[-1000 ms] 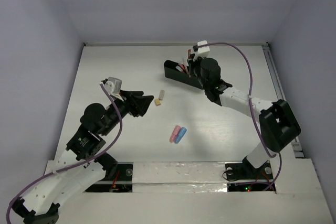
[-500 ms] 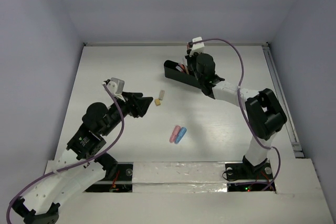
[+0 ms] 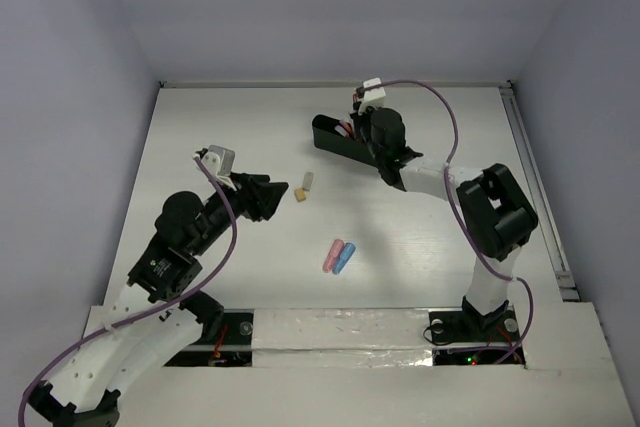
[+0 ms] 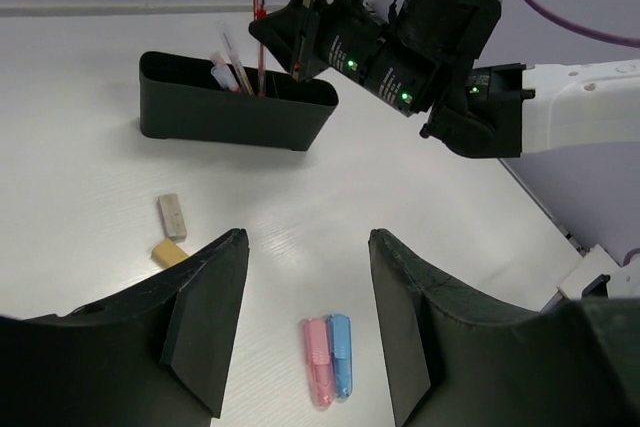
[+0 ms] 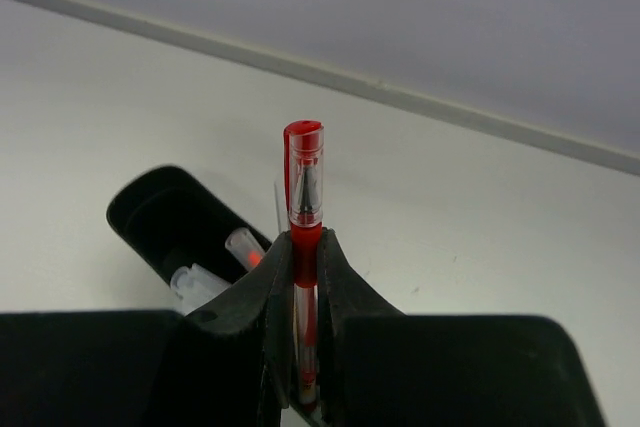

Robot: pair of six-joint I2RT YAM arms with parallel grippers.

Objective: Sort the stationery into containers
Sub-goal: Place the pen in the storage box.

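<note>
Right gripper (image 5: 306,240) clamped on red pen (image 5: 304,162), pen upright over black tray (image 4: 235,112). Drop-in step. Next: lower, let go. Left gripper (image 4: 307,247) jaws apart, empty, near tan eraser (image 4: 168,253).

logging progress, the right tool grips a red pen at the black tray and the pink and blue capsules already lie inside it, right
Not quite. The top external view shows the pink and blue capsules lying side by side on the table, well clear of the black tray. The right tool does grip the red pen at that tray.
</note>
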